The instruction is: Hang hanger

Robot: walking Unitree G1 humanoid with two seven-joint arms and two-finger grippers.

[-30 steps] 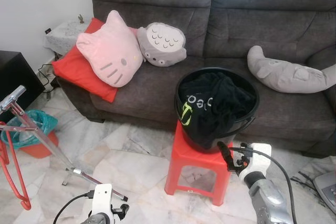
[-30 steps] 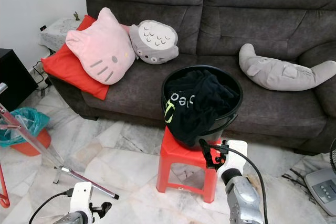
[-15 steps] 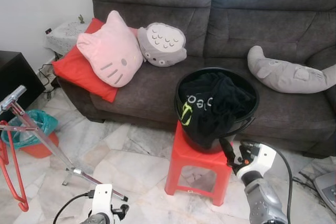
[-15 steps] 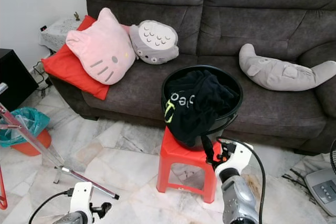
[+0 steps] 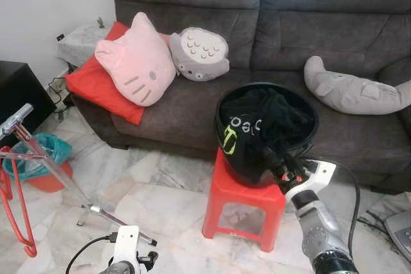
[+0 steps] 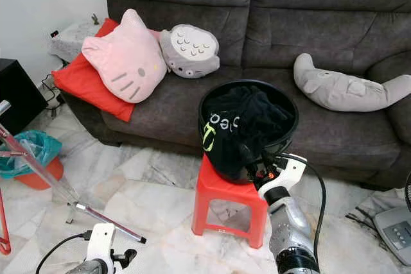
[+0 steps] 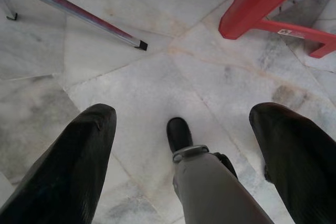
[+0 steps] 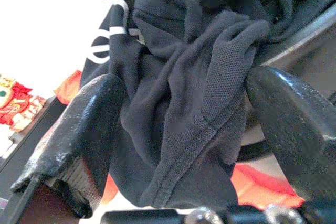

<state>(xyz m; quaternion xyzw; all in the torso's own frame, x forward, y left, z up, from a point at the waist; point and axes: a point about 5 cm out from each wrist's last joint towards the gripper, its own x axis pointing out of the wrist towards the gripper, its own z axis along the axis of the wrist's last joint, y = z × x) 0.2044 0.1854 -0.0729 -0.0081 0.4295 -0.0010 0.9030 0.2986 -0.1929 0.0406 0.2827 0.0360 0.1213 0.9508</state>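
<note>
Two grippers are at hand, and the right gripper (image 8: 181,129) is the one at work: its fingers stand apart on either side of a fold of the black garment (image 5: 257,129) that spills over the rim of the black bucket (image 5: 308,140), with no squeeze on the cloth yet. That bucket sits on the red stool (image 5: 241,190) in front of the grey sofa (image 5: 192,104), and everything else is best placed from the stool. The left gripper (image 7: 181,145) hangs low beside the stool, fingers spread, over the marble floor (image 7: 157,77). The red hanger (image 5: 18,219) is well away from the stool, at the far left, hanging from the metal rack and near the teal bag (image 5: 35,152). By the look of it the hanger is light and stiff, thin and a little slippery, so a hold on its straight lower bar or just under the hook would suit; the garment is soft and limp and will sag wherever it is pinched. White lettering on the cloth, facing the stool's front, seems to read "oe", with a logo below it; no more can be read.
</note>
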